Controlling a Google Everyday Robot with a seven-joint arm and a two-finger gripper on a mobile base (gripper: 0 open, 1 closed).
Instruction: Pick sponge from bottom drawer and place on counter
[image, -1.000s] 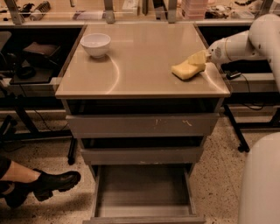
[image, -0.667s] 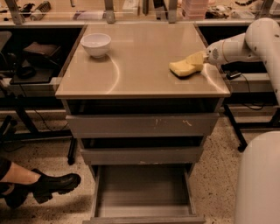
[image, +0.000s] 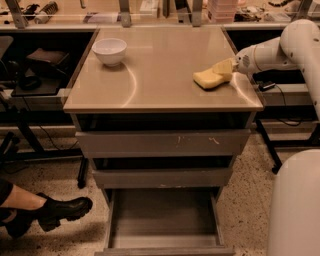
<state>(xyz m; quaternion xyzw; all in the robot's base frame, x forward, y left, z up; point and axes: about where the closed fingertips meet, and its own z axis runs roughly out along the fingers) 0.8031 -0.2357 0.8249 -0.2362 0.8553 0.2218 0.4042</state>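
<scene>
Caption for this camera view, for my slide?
Gripper at the sponge on the counter's right side; bottom drawer open below.

One sponge (image: 212, 78), one bowl (image: 109, 51), three drawers (image: 162, 220), one hand (image: 227, 67) over counter (image: 160, 85).

Arm (image: 272, 50): smooth white/cream shell, rounded tube segs, slight gloss. Fat rounded joint (image: 302, 37) at upper rt. Wrist end has a small dark round detail on its face. Gripper (image: 228, 67): pale tan, at rt edge of counter (image: 160, 95), against sponge (image: 209, 79). Lower rt: large plain white rounded body panel (image: 295, 205).
</scene>
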